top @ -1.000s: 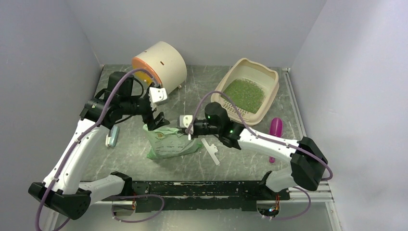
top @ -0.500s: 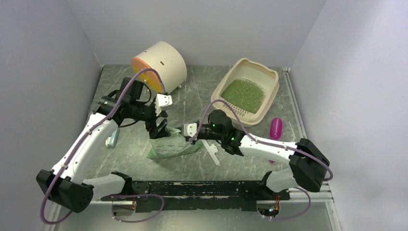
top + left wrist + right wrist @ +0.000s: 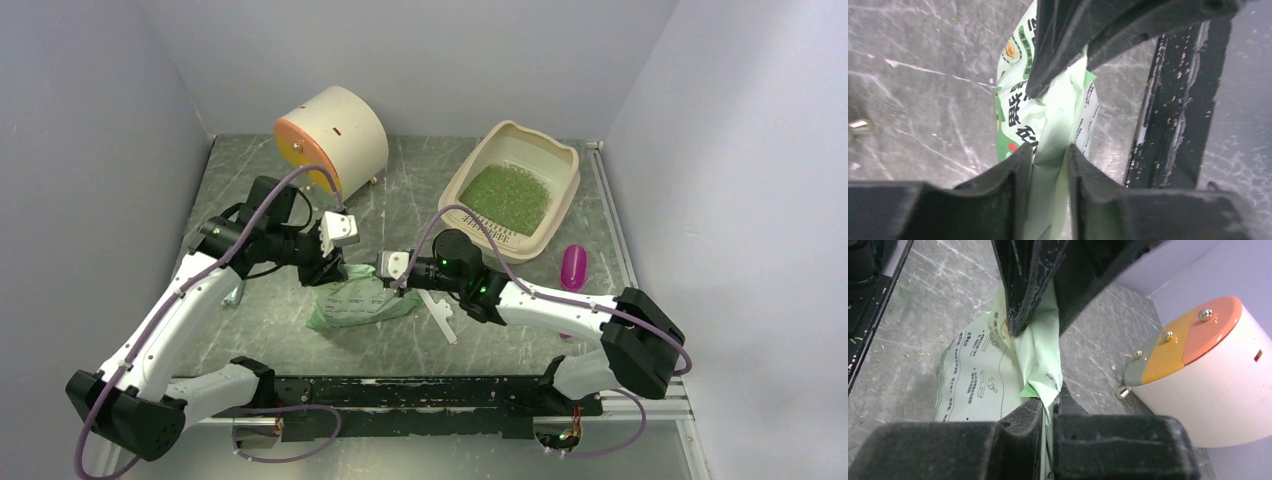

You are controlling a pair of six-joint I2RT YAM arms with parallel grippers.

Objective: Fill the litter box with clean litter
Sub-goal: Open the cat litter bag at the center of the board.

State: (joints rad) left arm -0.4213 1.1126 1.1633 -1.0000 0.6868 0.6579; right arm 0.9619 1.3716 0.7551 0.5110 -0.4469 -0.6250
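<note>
Top external: left gripper [image 3: 332, 270] and right gripper [image 3: 375, 277], two in all, the left closing and the right pinched tight on one green bag [image 3: 355, 302] mid-table | one litter box [image 3: 573, 172] at 1 o'clock, clean litter [image 3: 510, 195] bedded inside | one cabinet [image 3: 340, 128] at 11 o'clock | one magenta scoop [image 3: 573, 266] at 3 o'clock

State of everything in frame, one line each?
litter box, upright, partly filled
clean litter, green bed inside the box
bag, slumped on the table, top pinched by the right gripper
left gripper, closing on bag
right gripper, shut on bag
scoop, lying flat beside the box, not held
</note>
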